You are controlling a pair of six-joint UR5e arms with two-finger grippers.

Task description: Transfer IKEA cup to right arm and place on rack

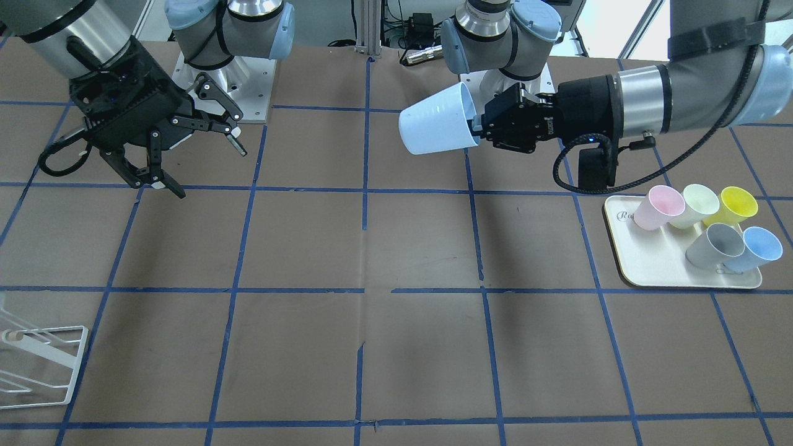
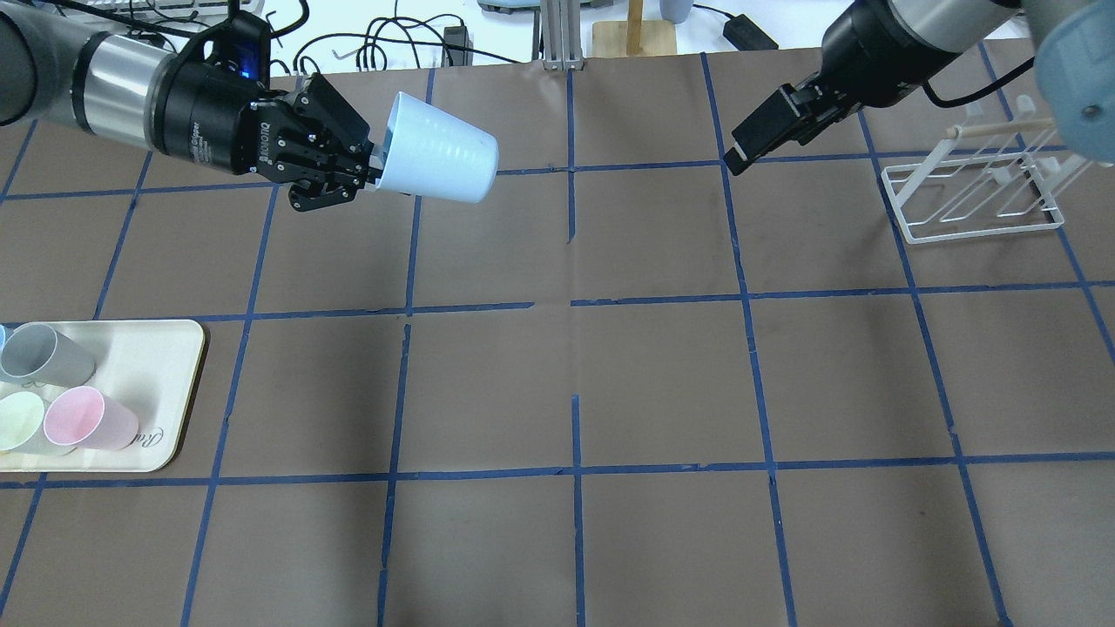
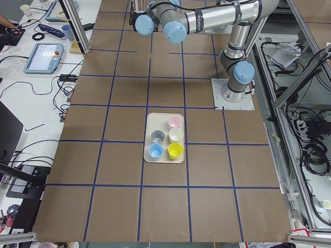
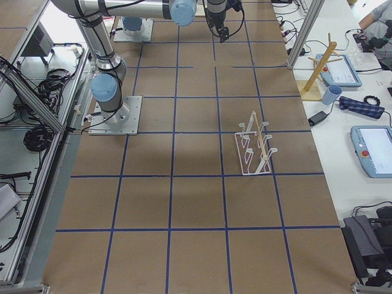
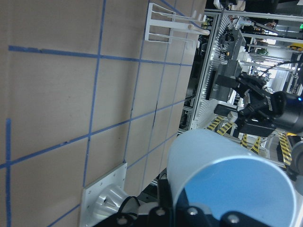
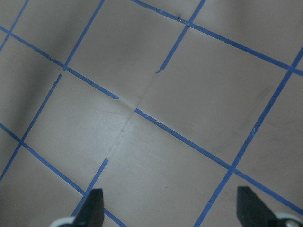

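My left gripper (image 2: 379, 170) is shut on the rim of the pale light-blue IKEA cup (image 2: 444, 159). It holds the cup on its side above the table, bottom towards the right arm. Both also show in the front view, the gripper (image 1: 477, 130) and the cup (image 1: 437, 121), and the cup fills the lower right of the left wrist view (image 5: 222, 175). My right gripper (image 1: 207, 168) is open and empty, fingers spread, well apart from the cup. It also shows in the overhead view (image 2: 740, 157). The white wire rack (image 2: 976, 187) stands beyond the right gripper, at the table's edge (image 1: 43, 365).
A cream tray (image 1: 644, 260) on my left side holds a pink cup (image 1: 658, 208), a pale green cup (image 1: 695, 205), a yellow cup (image 1: 734, 206), a grey cup (image 1: 715, 246) and a second blue cup (image 1: 756, 248). Brown table with blue tape grid lies between the arms.
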